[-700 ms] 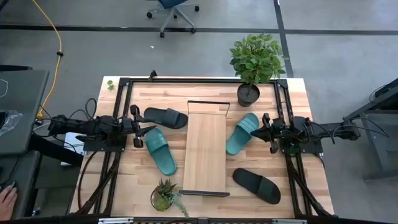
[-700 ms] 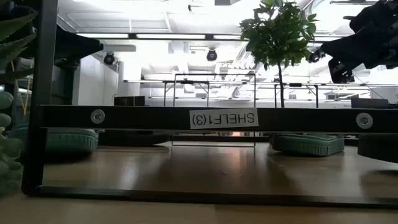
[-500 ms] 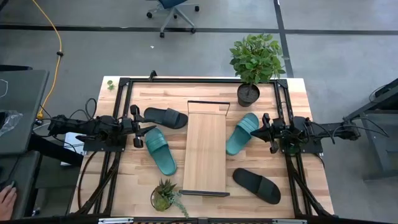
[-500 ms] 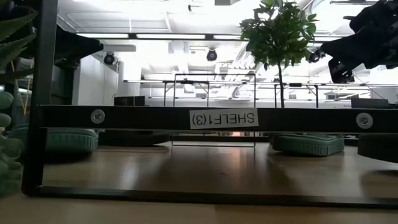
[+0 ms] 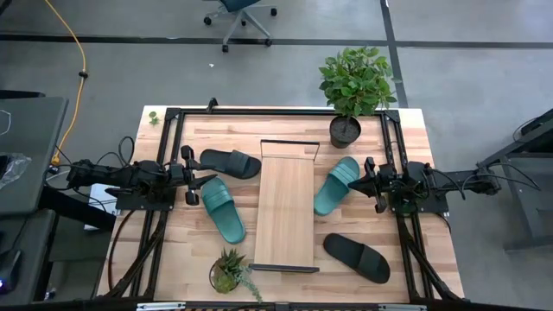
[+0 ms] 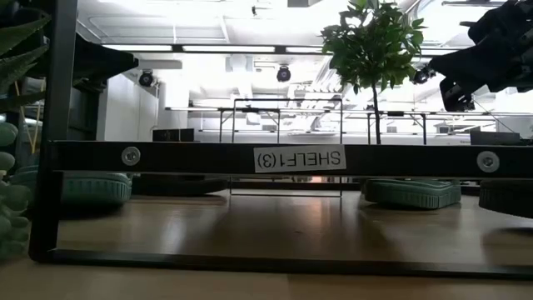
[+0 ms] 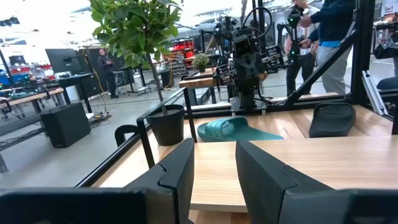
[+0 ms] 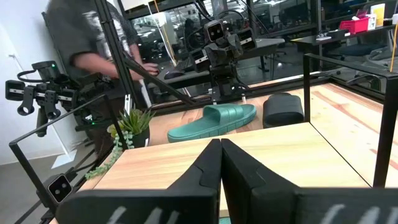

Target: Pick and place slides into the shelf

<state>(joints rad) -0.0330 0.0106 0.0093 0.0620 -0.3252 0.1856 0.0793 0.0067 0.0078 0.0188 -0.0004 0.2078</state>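
Note:
The shelf (image 5: 283,207), a light-wood board with black end rails, lies along the table's middle, and nothing rests on it. Left of it a black slide (image 5: 230,161) and a teal slide (image 5: 223,209) sit sole-down on the tabletop. Right of it sit a teal slide (image 5: 336,185) and a black slide (image 5: 356,257). My left gripper (image 5: 204,181) hovers by the left teal slide, open, its fingers (image 7: 180,171) apart. My right gripper (image 5: 364,183) hovers beside the right teal slide (image 7: 233,129), shut (image 8: 221,152).
A tall potted plant (image 5: 352,91) stands at the far edge right of the shelf. A small succulent (image 5: 228,271) sits at the near edge, left of the shelf. A black frame (image 5: 169,130) borders the table. A labelled shelf rail (image 6: 300,158) crosses the low view. People (image 8: 99,37) stand beyond the table.
Both arms and all the slides have kept still. A person's hand off the table, at the high view's lower left corner, has drawn out of sight.

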